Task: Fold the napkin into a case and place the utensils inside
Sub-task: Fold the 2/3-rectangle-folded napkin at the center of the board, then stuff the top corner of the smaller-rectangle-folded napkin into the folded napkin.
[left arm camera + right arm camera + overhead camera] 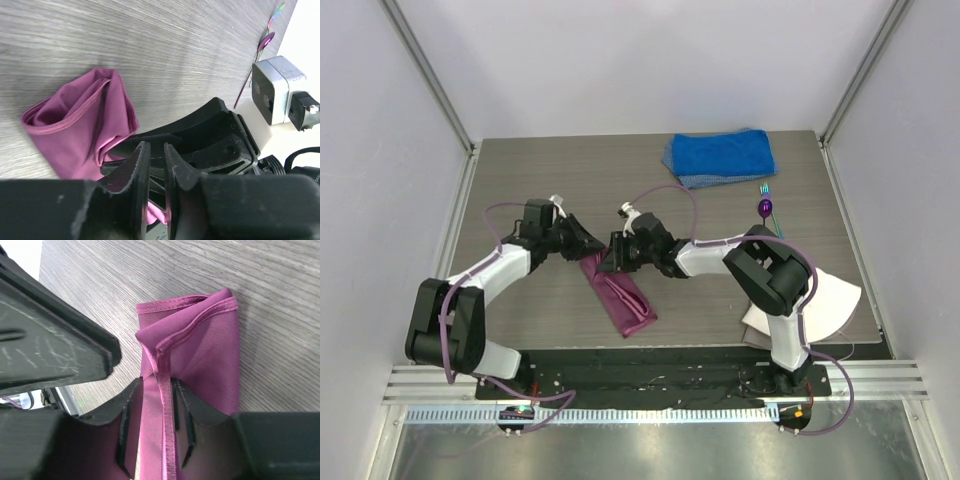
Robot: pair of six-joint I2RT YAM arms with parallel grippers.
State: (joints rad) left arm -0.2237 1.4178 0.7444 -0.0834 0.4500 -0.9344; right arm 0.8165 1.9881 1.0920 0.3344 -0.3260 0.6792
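From above, the left hand (584, 244) and right hand (611, 254) cover the napkin's (628, 302) far end. The fork (764, 188) is small but visible; the right arm (775, 278) hides part of a white cloth (835, 300).

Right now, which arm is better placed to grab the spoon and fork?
Right, probably: the spoon and fork lie on its side, and the left hand would have to reach across the right hand.

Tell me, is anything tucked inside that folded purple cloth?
The napkin shows only its own folds at the open end; deeper inside is covered. The spoon and fork lie on the table, near the blue towel.
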